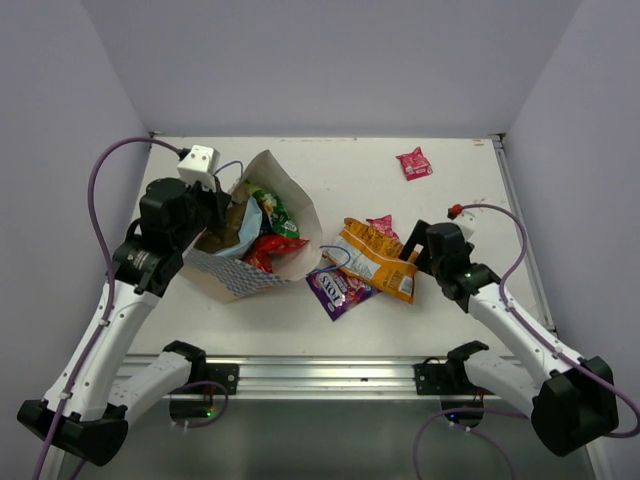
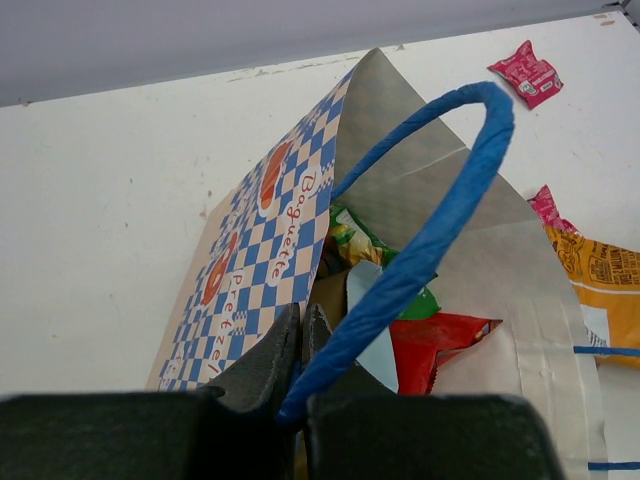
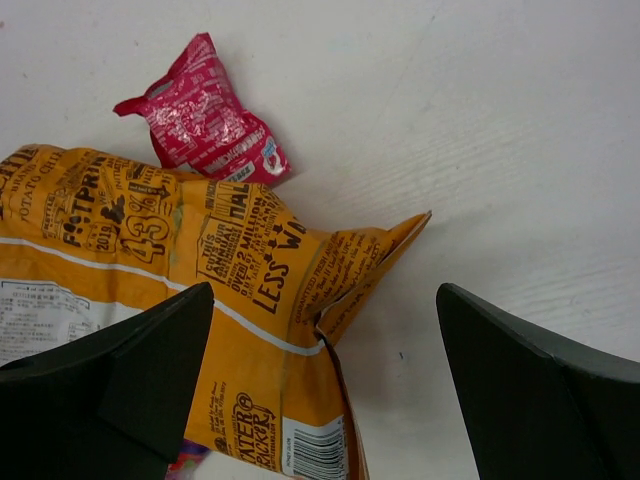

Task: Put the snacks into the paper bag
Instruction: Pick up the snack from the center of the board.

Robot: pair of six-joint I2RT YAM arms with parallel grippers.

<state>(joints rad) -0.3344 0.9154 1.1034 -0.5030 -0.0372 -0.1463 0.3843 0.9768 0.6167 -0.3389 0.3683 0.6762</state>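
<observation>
The checkered paper bag (image 1: 236,281) lies tipped with its mouth toward the middle of the table. My left gripper (image 2: 301,335) is shut on its rim beside the blue cord handle (image 2: 430,225). Inside the bag are a red bag (image 2: 436,346), a green pack (image 1: 272,212) and a light-blue one (image 2: 372,340). To the right of the bag lie the orange chip bag (image 1: 376,262), a purple pack (image 1: 338,291) and a pink pack (image 1: 380,224). My right gripper (image 3: 325,310) stands open just above the chip bag's (image 3: 200,260) near corner, one finger over the bag and the other over bare table.
A second pink pack (image 1: 414,163) lies alone at the far right of the white table (image 1: 450,210). The bag's other blue handle (image 1: 335,254) trails onto the table toward the purple pack. Grey walls close in the table at the back and both sides.
</observation>
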